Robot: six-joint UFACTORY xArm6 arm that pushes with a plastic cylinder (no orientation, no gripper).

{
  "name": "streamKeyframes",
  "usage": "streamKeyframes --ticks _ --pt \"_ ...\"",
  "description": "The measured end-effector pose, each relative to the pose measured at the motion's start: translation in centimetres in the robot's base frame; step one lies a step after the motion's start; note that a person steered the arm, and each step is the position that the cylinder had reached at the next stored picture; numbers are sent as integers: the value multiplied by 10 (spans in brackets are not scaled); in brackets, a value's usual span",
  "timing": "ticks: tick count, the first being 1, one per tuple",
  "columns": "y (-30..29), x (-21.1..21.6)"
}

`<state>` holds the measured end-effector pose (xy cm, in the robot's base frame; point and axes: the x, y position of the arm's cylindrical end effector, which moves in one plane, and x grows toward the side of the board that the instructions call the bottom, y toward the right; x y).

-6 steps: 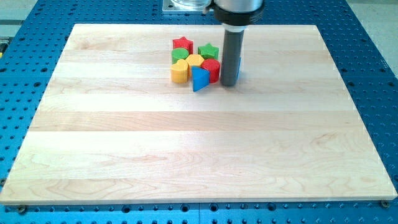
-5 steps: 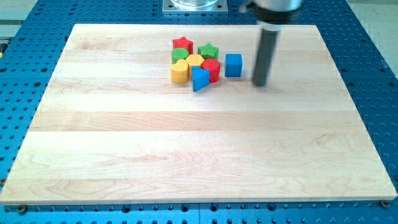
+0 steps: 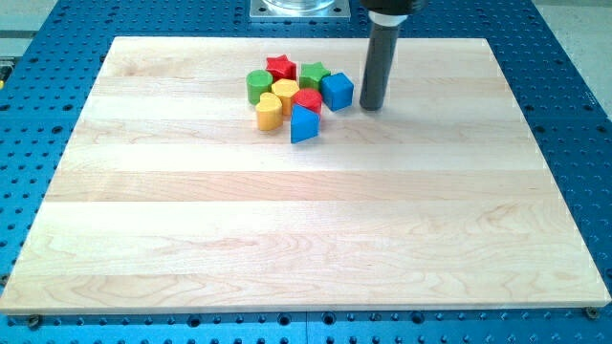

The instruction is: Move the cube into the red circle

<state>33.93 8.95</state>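
End effector: bare rod, no jaws, nothing held; my tip [image 3: 372, 106] on tabletop [image 3: 287, 239] near top edge, just right of blue cube [image 3: 337, 91], contact unclear. Cube sits at right end of cluster, pressed against red circle [image 3: 307, 100], apparently touching. Green star [image 3: 315, 75] just behind. Task looks nearly done; at most small final nudge left.

No readable text anywhere (blocks and board unmarked).
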Motion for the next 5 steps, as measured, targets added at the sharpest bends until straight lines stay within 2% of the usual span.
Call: streamKeyframes --ticks 1,2,3,5 --pt "-8 -20" --pt "-23 -17" --pt "-3 -17" --pt "104 -19"
